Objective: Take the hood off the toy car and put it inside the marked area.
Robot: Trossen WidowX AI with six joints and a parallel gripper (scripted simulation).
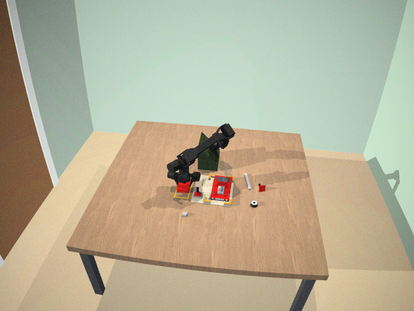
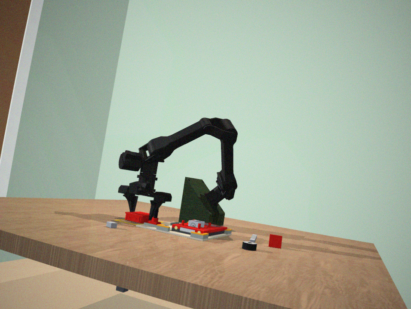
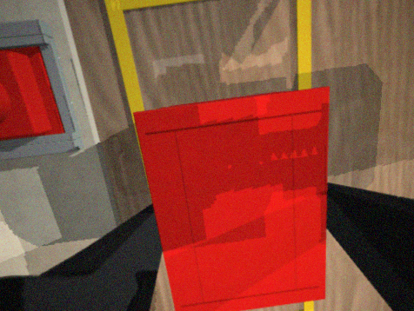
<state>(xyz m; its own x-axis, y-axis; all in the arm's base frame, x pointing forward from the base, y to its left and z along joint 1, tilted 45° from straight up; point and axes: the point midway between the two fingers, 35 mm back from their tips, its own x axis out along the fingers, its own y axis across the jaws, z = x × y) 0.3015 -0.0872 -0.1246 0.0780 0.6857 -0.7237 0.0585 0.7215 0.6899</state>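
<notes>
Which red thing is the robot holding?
The flat red hood, between the fingers over the yellow outline. The red car sits on its base, and the small red block stands alone.

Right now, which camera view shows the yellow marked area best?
The wrist view: the yellow marked area shows large, with the red hood held in the gripper over its near part. The top view shows it small, mostly hidden by the arm. The exterior view shows only a thin yellow line.
</notes>
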